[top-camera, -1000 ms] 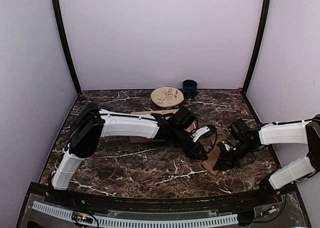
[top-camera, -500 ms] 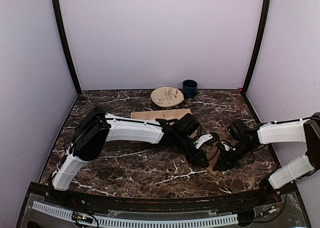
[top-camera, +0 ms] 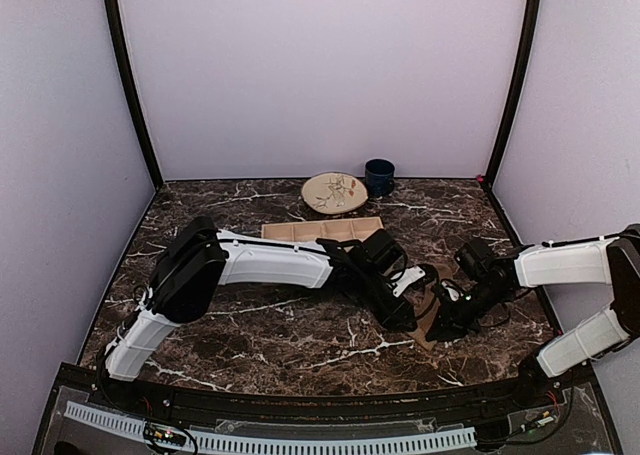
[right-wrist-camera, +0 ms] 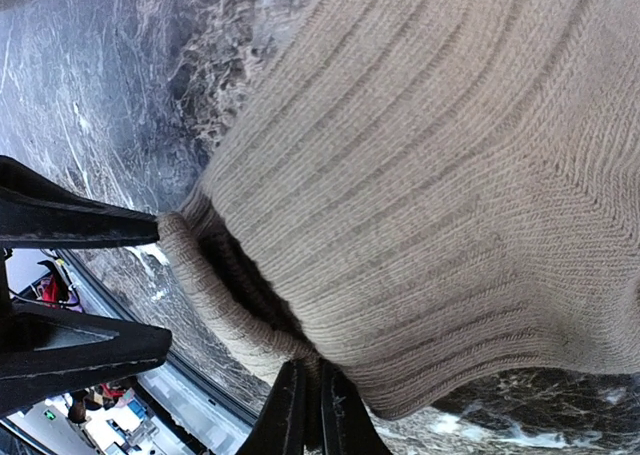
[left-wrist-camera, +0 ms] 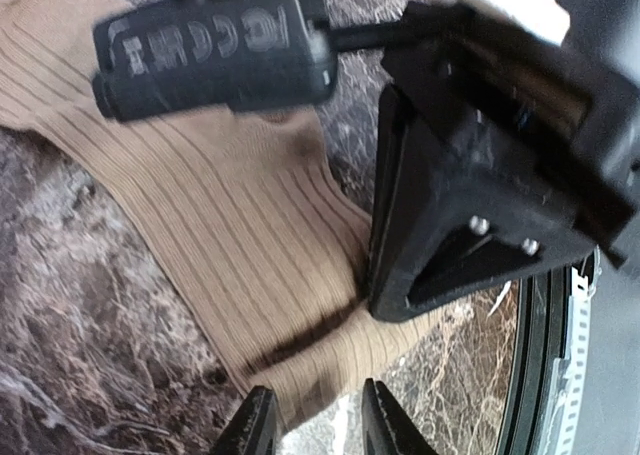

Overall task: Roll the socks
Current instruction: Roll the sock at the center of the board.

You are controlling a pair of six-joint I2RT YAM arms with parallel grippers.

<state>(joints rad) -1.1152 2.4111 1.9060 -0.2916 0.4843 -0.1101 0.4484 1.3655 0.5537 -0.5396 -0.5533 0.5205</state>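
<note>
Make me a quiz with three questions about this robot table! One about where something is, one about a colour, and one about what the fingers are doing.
1. Where is the blue mug?
A) beside the plate at the far side of the table
B) at the near edge
C) on top of the plate

2. What colour is the ribbed sock?
A) black
B) tan
C) green

3. What are the right fingers doing?
A) standing wide open
B) pinching the sock's edge
C) holding the mug

Answers: 1 A, the top view shows the mug just right of the plate. 2 B, both wrist views show tan ribbing. 3 B, the right wrist view shows them shut on a fold of sock.
</note>
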